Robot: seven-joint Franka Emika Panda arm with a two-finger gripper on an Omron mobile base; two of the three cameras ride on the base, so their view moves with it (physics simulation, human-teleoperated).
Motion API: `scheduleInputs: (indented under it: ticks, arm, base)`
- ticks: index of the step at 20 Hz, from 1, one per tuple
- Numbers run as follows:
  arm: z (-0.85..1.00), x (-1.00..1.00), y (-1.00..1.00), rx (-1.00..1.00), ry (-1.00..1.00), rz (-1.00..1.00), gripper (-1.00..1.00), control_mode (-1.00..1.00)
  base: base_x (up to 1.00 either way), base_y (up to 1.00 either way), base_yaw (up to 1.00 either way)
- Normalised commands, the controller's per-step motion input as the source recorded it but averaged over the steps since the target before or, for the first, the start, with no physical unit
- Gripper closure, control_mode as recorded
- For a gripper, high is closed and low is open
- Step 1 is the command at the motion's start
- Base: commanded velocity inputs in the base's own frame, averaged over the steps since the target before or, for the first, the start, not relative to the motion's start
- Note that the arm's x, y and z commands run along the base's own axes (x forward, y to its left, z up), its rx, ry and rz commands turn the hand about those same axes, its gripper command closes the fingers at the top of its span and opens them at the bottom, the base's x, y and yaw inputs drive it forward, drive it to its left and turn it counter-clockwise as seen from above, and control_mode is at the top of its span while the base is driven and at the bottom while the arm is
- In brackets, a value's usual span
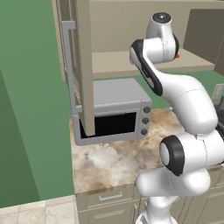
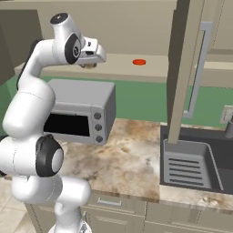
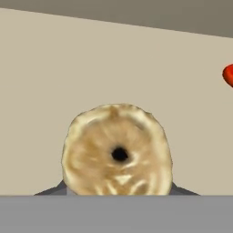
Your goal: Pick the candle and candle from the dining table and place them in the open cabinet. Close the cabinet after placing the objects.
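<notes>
Where the gripper (image 2: 91,61) pinches, the golden-brown candle (image 3: 117,150) sits between its fingers.

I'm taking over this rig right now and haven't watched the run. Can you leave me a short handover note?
Gripper: shut on a golden-brown candle, held just above the beige cabinet shelf.
Red disc lies on that shelf, to the candle's right in the right base view.
Cabinet door stands open, its bar handle outward. Toaster oven sits on the stone counter below.
Done: candle carried up to the shelf.
Left: set it down, let go, pull back. I cannot see the second candle from here, so check on it. Then close the door.
</notes>
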Motion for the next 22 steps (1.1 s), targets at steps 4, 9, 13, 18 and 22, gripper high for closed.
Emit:
scheduleInputs:
  ticks: [4,9,13,18,22]
  arm:
    - [-0.10,0.16,-0.07,0.00,0.17,0.00,1.00,-1.00]
    - [-0.11,0.12,-0.03,0.01,0.09,0.00,1.00,-1.00]
    - [-0.28,0.09,0.00,0.00,0.00,0.00,1.00,-1.00]
    - [-0.20,0.00,0.00,0.00,0.00,0.00,1.00,-1.00]
    - [0.00,0.00,0.00,0.00,0.00,0.00,1.00,-1.00]
  base:
    - [0.00,0.00,0.00]
    - [0.00,0.00,0.00]
    - [0.00,0.00,0.00]
    - [0.00,0.00,0.00]
    - [0.00,0.00,0.00]
